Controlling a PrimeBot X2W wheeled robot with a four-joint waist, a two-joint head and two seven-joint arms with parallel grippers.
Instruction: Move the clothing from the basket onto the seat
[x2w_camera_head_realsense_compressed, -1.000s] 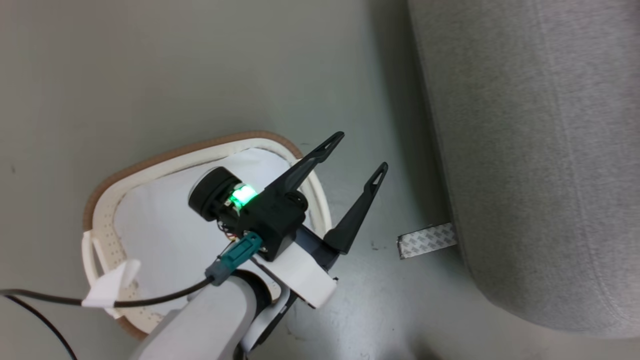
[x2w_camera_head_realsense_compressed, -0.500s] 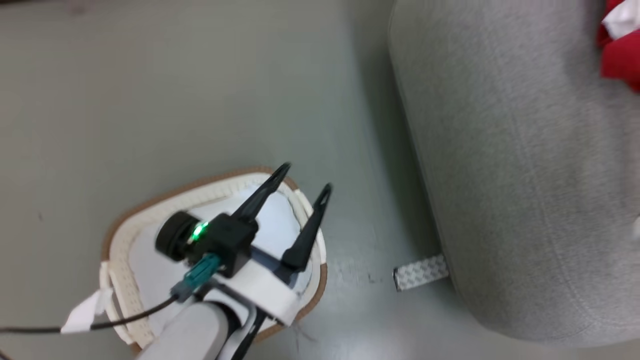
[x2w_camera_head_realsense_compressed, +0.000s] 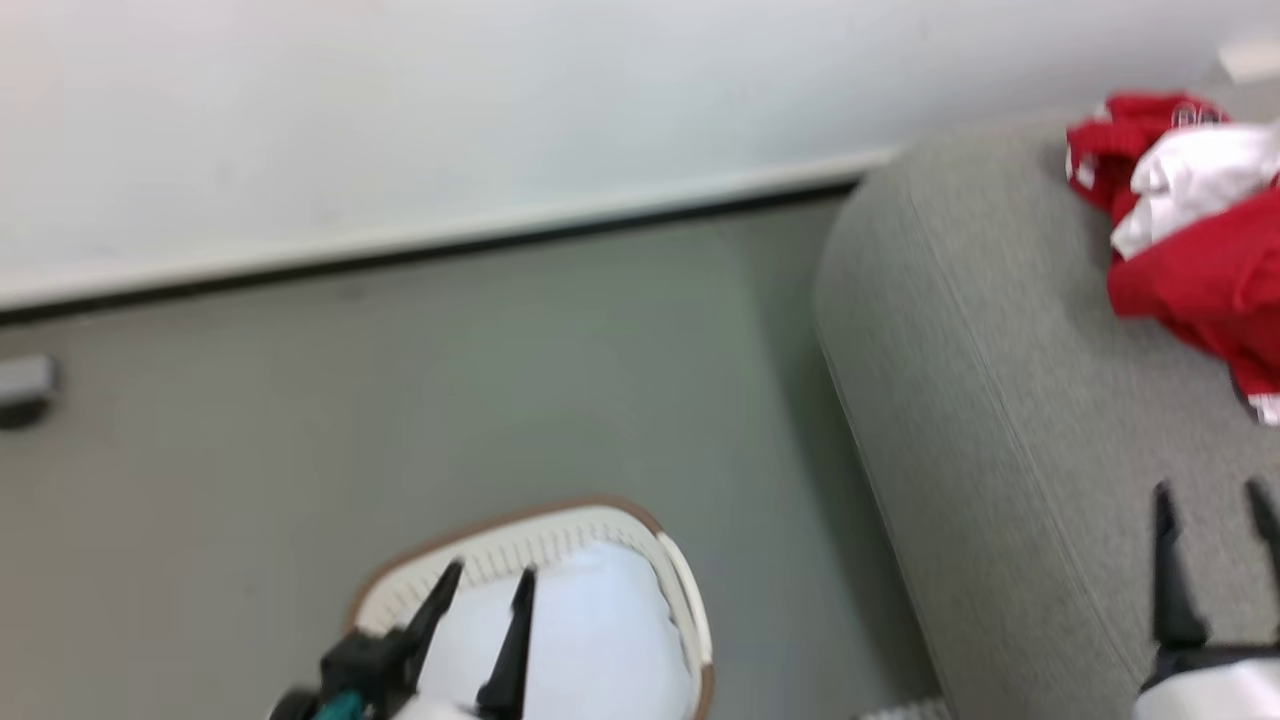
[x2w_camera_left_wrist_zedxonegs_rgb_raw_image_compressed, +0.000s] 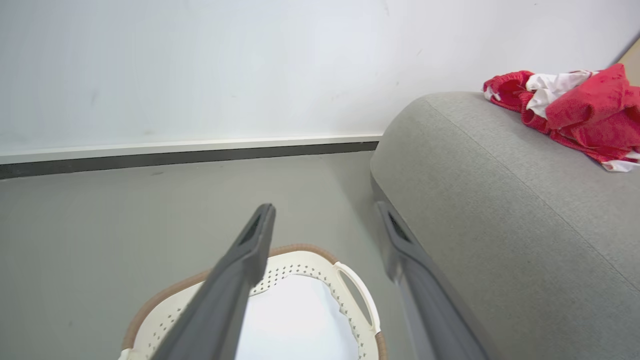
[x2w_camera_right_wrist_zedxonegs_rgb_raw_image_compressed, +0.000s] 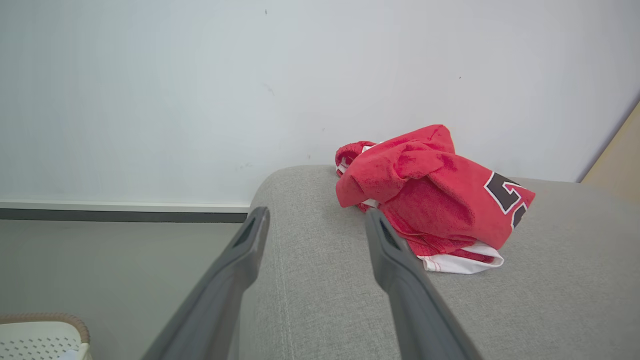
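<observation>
Clothing (x2w_camera_head_realsense_compressed: 1190, 270) is lying on seat (x2w_camera_head_realsense_compressed: 1000, 400); left gripper (x2w_camera_head_realsense_compressed: 490, 578) is hovering over basket (x2w_camera_head_realsense_compressed: 560, 530), right gripper (x2w_camera_head_realsense_compressed: 1208, 495) over seat, fingers apart, empty; camera is aiming higher than before.

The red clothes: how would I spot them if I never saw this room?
Find the big grey seat against the white wall. On its top, near the wall, the clothing lies in a crumpled heap. Everything around it is grey or white; it is bright red, with black numerals.
</observation>
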